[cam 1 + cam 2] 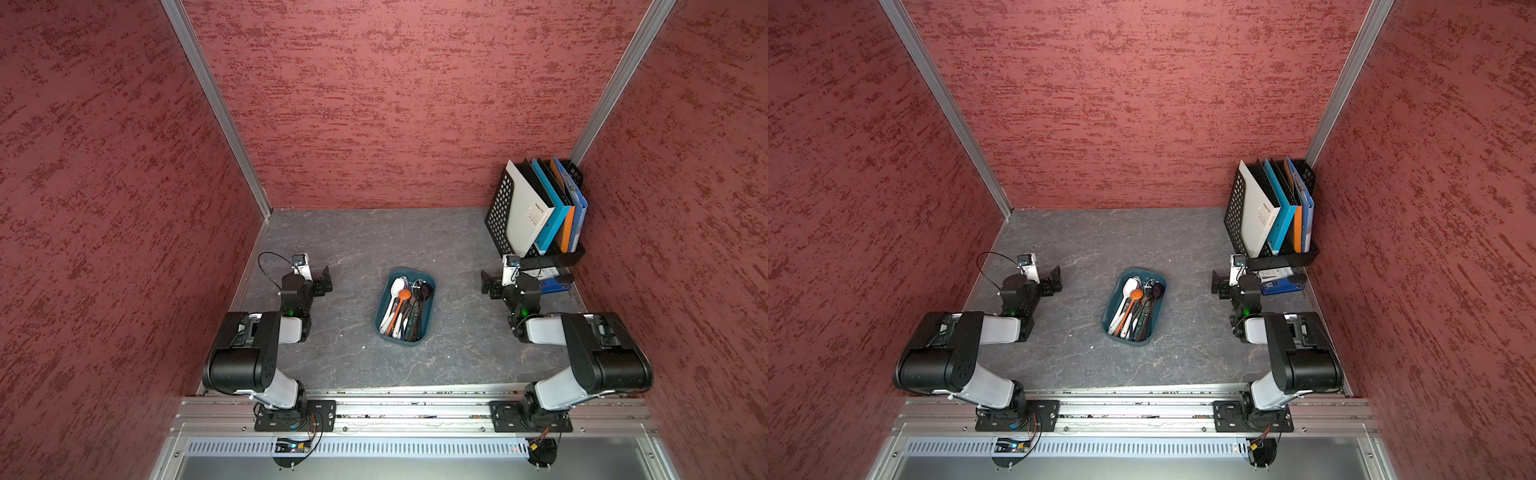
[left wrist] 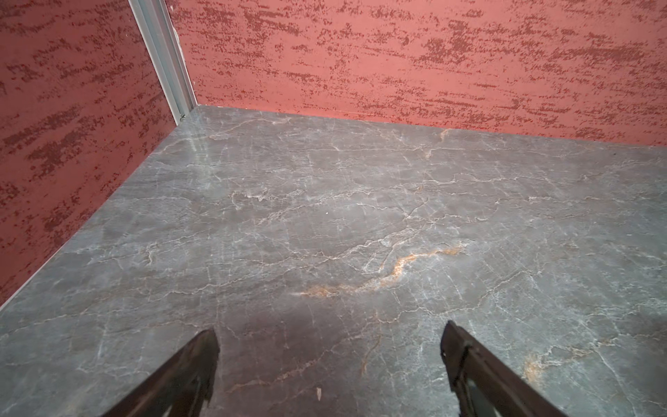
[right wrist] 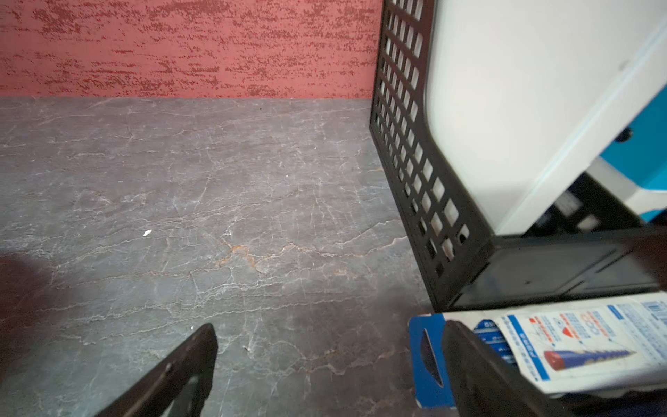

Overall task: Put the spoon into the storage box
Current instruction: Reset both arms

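The spoons lie in the storage box; both grippers are empty, fingers spread wide.
The box sits mid-table, spoons heaped lengthwise with bowls toward 12 o'clock (none seen loose on the table). They look light, stiff and slick, so a pinch across mid-handle seems best. The left gripper hangs at the box's 9 o'clock and the right gripper at 3, both well apart.
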{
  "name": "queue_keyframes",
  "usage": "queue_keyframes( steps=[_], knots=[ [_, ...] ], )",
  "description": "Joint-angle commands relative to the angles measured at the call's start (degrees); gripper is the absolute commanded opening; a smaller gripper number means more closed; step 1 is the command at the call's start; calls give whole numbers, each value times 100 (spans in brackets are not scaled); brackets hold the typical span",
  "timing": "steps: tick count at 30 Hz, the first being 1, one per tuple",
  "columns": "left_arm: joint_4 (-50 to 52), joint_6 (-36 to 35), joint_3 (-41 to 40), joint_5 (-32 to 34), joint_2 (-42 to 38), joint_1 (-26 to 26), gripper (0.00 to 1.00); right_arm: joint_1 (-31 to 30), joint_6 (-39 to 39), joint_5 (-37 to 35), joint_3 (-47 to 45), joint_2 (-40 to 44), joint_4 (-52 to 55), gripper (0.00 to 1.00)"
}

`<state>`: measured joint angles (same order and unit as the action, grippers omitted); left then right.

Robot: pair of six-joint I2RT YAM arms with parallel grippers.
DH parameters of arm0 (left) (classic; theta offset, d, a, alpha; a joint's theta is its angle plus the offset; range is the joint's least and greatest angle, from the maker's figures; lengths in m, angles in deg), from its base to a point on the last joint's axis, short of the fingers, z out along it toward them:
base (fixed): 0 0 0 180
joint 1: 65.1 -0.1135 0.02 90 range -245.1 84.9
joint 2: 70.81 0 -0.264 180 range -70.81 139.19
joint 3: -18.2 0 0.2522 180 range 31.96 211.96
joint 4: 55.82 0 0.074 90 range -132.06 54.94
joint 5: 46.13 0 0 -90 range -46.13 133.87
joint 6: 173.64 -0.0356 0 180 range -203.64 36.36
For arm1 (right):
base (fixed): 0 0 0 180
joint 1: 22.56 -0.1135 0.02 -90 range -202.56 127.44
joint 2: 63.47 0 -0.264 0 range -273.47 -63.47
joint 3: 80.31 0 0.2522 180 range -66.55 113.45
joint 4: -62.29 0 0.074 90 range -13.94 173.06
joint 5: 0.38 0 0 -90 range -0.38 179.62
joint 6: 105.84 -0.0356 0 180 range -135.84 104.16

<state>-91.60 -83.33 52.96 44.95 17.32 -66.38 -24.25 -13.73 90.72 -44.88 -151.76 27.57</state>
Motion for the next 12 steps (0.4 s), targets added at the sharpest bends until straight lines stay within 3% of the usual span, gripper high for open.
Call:
queue_keyframes(
  steps=[1,12],
  knots=[
    [-133,-40,89,-148,-38,-27,100,12,-37,-89,73,-11,-289,99],
    [-154,-43,80,-143,-38,-22,100,25,-39,-78,59,-2,-307,99]
  ],
)
